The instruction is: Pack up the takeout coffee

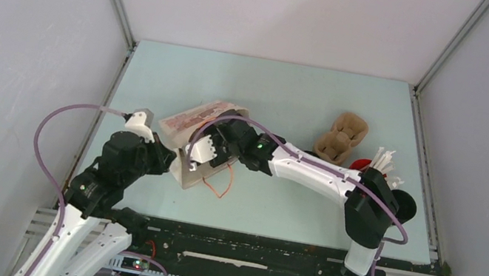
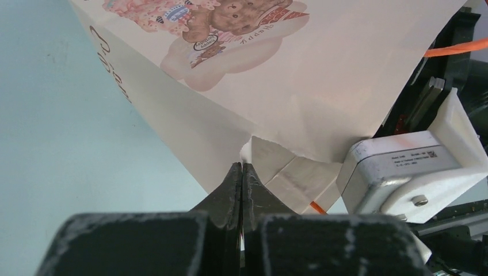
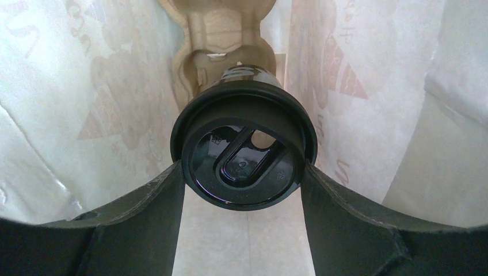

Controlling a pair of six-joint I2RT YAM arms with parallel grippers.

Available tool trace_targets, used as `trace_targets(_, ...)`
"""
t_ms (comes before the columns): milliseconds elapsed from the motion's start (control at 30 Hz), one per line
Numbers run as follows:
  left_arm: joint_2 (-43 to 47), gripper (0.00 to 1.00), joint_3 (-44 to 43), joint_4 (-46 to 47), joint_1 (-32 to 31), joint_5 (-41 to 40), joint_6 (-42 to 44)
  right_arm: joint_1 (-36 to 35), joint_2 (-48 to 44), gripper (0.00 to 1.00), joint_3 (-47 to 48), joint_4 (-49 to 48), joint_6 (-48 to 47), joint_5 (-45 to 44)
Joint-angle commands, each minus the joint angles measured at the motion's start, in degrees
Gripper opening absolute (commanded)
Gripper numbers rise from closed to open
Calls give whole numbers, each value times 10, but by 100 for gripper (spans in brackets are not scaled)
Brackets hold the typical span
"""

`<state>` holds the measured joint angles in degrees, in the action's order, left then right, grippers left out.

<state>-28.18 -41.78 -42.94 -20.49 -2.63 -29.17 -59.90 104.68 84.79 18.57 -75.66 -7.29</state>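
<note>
The takeout coffee [image 3: 244, 155], a patterned cup with a glossy black lid, is inside the printed paper bag [image 1: 192, 120]. My right gripper [image 3: 243, 168] is shut on it, one finger pressed on each side of the lid. Beyond the cup, deep in the bag, lies a brown pulp carrier [image 3: 221, 29]. In the top view the right arm [image 1: 304, 167] reaches into the bag's mouth, so its fingers and the cup are hidden there. My left gripper [image 2: 241, 168] is shut on a folded flap at the edge of the bag [image 2: 299, 86], holding it on the left side.
Another brown pulp carrier [image 1: 341, 138] sits on the table at the right. A red cup of white sticks [image 1: 372, 163] stands beside it, near the right arm's elbow. The bag's orange cord handle [image 1: 223, 183] hangs out toward the near side.
</note>
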Motion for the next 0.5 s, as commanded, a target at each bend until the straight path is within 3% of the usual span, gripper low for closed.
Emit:
trace_targets(0,8,0,-9,-13,-2,-9,-7,19,9,4,11,-34,-40,66)
trace_targets(133,13,0,-8,-12,-2,-11,-8,25,18,4,24,-27,-43,99)
trace_targets(467,17,0,-8,-11,-3,-13,-11,28,70,4,71,-3,-54,44)
